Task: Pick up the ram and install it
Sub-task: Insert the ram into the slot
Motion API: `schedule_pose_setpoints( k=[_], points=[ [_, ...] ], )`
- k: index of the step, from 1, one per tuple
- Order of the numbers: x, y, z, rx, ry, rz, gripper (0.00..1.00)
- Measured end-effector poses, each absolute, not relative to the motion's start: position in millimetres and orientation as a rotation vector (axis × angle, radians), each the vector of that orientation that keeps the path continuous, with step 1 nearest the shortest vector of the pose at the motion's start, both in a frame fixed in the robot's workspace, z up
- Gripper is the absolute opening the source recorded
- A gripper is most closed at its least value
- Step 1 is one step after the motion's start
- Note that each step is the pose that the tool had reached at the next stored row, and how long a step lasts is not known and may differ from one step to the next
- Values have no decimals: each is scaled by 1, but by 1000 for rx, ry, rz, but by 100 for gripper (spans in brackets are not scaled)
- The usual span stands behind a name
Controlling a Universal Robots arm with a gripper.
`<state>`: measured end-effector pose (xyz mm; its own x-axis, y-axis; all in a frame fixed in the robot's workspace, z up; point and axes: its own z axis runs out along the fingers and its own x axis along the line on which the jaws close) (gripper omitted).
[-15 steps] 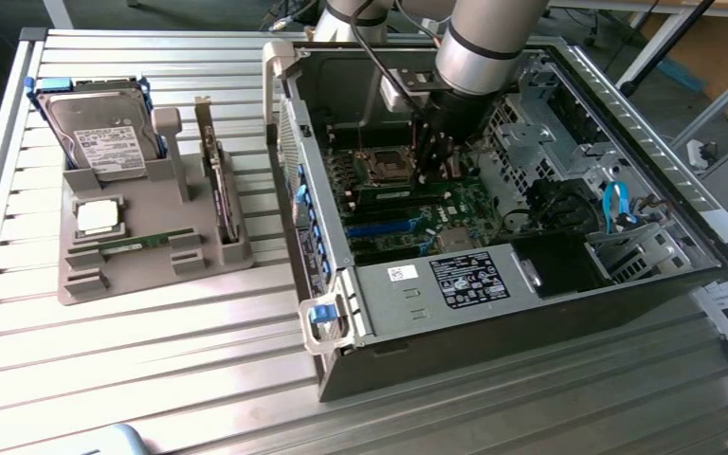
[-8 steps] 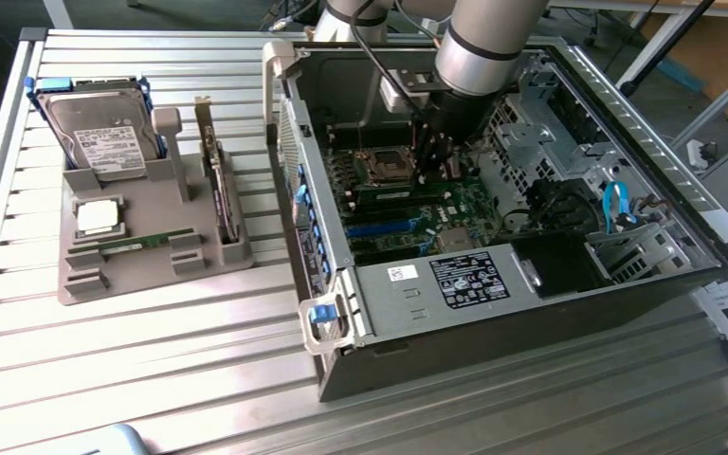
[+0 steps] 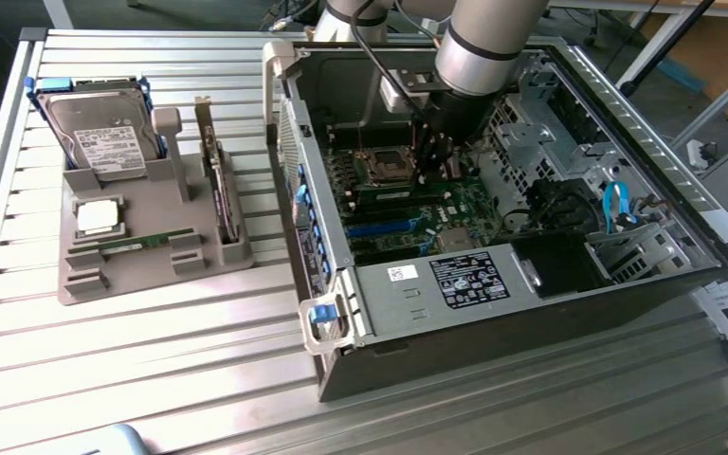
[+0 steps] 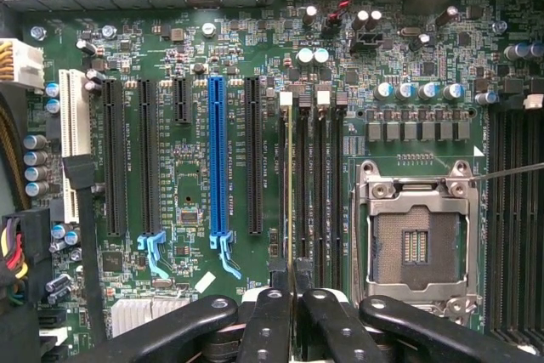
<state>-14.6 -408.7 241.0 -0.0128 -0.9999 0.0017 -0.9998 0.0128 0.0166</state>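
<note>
The gripper (image 4: 290, 285) hangs inside the open computer case (image 3: 377, 303), low over the motherboard (image 4: 180, 178) and just beside the CPU socket (image 4: 416, 240). Its jaws are closed on the ram (image 4: 290, 193), a thin stick seen edge-on. The ram runs along the black memory slots (image 4: 321, 201) beside the CPU socket, above those farthest from it. Whether it touches a slot cannot be told. The case lies on a slatted metal surface (image 3: 149, 360).

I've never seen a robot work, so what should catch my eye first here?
The grey robot arm reaches into the open computer case. Its end effector pinches the ram, a thin stick seen edge-on, over the memory slots beside the empty processor socket.
</note>
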Motion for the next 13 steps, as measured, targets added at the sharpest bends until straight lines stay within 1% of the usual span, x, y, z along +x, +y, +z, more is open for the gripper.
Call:
schedule_pose_setpoints(
  k=[13],
  points=[
    [-15, -409, 239, 2198, -2226, -16, 12]
  ],
)
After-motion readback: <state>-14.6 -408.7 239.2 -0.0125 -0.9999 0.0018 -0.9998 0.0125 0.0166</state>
